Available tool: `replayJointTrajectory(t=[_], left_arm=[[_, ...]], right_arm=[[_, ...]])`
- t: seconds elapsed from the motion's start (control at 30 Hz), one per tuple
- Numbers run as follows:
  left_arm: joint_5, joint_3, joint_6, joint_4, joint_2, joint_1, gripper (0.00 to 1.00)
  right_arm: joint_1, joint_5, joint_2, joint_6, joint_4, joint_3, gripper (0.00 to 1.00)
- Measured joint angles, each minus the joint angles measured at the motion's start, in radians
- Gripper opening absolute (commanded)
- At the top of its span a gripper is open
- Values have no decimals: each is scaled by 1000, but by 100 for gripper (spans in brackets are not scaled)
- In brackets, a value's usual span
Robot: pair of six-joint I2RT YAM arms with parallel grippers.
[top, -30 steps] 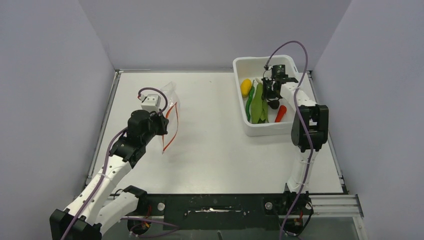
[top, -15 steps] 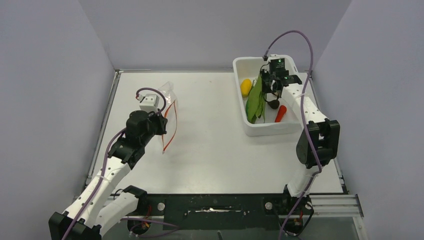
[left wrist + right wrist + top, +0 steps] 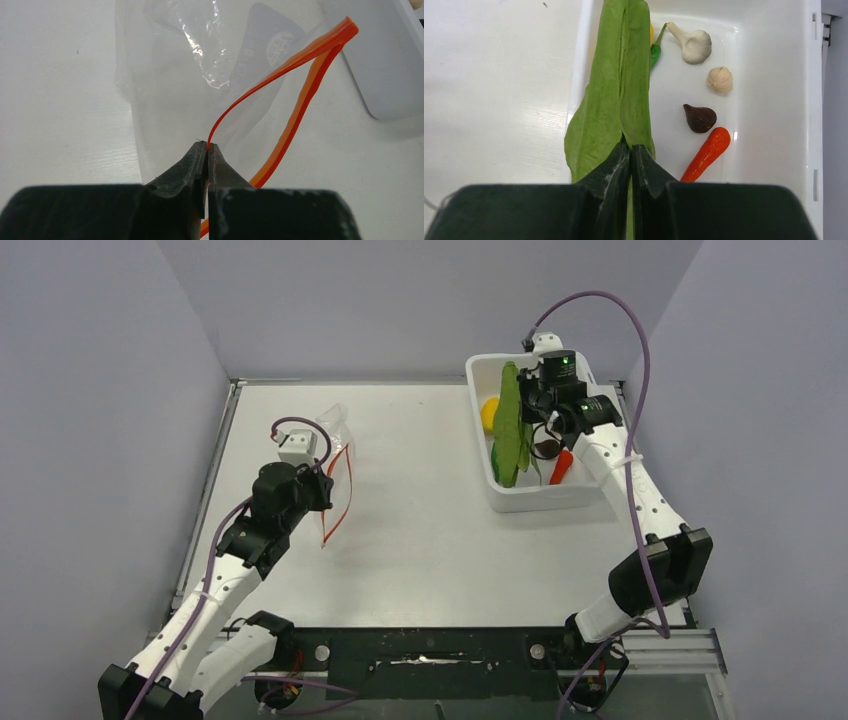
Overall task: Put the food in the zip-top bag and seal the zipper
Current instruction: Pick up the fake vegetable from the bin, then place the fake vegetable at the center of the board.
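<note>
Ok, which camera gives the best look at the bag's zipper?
Left wrist: the zipper fills the frame, its two sides parted, the left gripper pinching one side. The top view shows only a thin red line. The right wrist view misses it.

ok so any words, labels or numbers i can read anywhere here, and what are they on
No text reads clearly in any view.
Pale marks on a dark patch seen through the clear soft plastic zip-top bag: too blurred to read.
No lettering visible on the red-orange zipper strip, the flat green toy leaf or the white rigid plastic tub.
</note>
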Motion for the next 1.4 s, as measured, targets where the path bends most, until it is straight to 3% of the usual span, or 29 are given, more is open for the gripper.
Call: replayJointTrajectory(t=[0.43, 0.9, 1.17, 1.4], left_arm=[[13, 0, 0, 11, 2, 15, 0], [1, 0, -3, 11, 10, 24, 0], [-170, 0, 2, 10, -23, 29, 0], [-301, -4, 9, 12, -90, 43, 0]], right_arm=[[55, -33, -95, -1, -97, -5, 0], [241, -257, -243, 9, -113, -134, 0], [436, -272, -113, 37, -90, -217, 0], [451, -219, 55, 56, -3, -304, 10]])
